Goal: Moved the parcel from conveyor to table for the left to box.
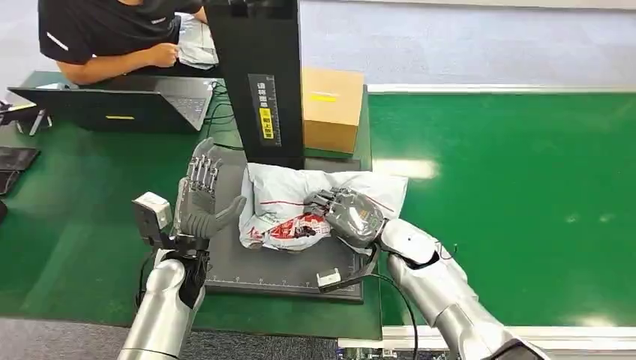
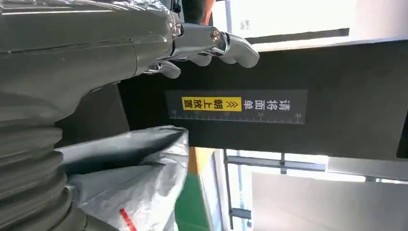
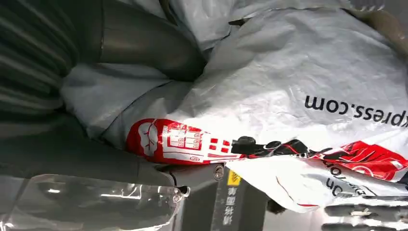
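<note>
Two silver arms reach in from below over a green desk (image 1: 75, 217). Between them lies the parcel (image 1: 300, 206) — a white plastic mailer bag with red print — resting on a dark grey scale platform (image 1: 277, 270) at the foot of a black upright column (image 1: 262, 75) that carries a yellow-and-white label.

The right hand (image 1: 349, 214) sits on the parcel's near right part, its dark fingers (image 1: 322, 201) curled down over the crumpled plastic and pressing into it; the right wrist view shows the thick grey thumb against the bag and a fingertip dug into the red printed band, so the hand grips the parcel.

The left hand (image 1: 201, 196) stands upright just beside the parcel's left end, palm turned toward it, fingers (image 1: 204, 169) straight and spread, thumb stretched toward the bag. It holds nothing; whether the thumb tip touches the plastic cannot be told. In the left wrist view the fingertips hang in front of the black column with the bag below them.

Behind the column a brown cardboard box (image 1: 331, 109) sits on the desk. To the far left an open laptop (image 1: 112, 105) rests on the green surface, and a person in a dark shirt (image 1: 97, 30) leans over it — one hand near a pale bag.
</note>
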Motion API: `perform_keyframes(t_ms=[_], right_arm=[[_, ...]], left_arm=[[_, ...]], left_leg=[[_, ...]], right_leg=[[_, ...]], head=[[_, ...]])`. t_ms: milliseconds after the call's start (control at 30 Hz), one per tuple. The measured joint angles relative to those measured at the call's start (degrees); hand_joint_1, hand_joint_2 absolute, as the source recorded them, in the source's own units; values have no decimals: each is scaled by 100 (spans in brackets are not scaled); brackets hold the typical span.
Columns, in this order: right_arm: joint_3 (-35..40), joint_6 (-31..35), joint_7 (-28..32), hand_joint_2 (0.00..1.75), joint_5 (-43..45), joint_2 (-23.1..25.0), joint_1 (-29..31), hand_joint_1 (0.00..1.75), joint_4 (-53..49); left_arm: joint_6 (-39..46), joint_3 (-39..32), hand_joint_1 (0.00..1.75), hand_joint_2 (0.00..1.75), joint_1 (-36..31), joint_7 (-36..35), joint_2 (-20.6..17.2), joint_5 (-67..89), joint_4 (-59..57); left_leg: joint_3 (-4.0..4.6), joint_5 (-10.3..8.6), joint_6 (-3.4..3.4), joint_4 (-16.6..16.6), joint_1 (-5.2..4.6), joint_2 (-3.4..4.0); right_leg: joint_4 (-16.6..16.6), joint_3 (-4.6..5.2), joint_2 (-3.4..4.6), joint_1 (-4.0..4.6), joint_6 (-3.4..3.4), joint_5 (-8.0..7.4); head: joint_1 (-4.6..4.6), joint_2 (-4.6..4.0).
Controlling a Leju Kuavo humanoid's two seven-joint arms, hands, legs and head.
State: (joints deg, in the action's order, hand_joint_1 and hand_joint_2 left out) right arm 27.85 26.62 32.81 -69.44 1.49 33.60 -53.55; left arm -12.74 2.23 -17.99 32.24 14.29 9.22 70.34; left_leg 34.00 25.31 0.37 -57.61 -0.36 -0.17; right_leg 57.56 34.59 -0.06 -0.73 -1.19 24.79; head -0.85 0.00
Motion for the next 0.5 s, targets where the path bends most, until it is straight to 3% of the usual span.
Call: perform_keyframes(t_ms=[100,167,200,267,300,500], right_arm=[[85,-96,308,175,422,53,121,143,265],[131,-114,385,175,638,131,203,70,486],[162,-114,387,175,671,168,240,59,584],[227,-118,393,175,688,234,301,7,761],[260,-118,393,175,695,271,327,0,852],[452,-144,367,175,776,431,468,0,1320]], left_arm=[[13,15,0,175,-1,11,0,0,-11],[37,55,0,175,-1,17,0,-22,-18],[42,68,0,175,-1,24,0,-39,-18],[52,103,0,175,-1,31,0,-70,-20],[52,116,0,175,0,31,0,-81,-18],[98,138,0,175,16,92,0,-208,-17]], left_leg=[[0,0,0,0,0,0],[0,-1,-1,0,0,0],[0,-1,-1,0,0,0],[0,-2,-2,0,0,0],[0,-2,-2,0,0,0],[0,-2,-2,0,0,0]], right_leg=[[0,1,0,0,0,0],[0,1,0,0,0,0],[0,1,0,0,0,0],[1,1,0,0,0,0],[1,1,0,0,0,0],[3,1,0,0,0,0]], head=[[0,0],[0,0],[0,0],[0,0],[0,0],[0,0]])
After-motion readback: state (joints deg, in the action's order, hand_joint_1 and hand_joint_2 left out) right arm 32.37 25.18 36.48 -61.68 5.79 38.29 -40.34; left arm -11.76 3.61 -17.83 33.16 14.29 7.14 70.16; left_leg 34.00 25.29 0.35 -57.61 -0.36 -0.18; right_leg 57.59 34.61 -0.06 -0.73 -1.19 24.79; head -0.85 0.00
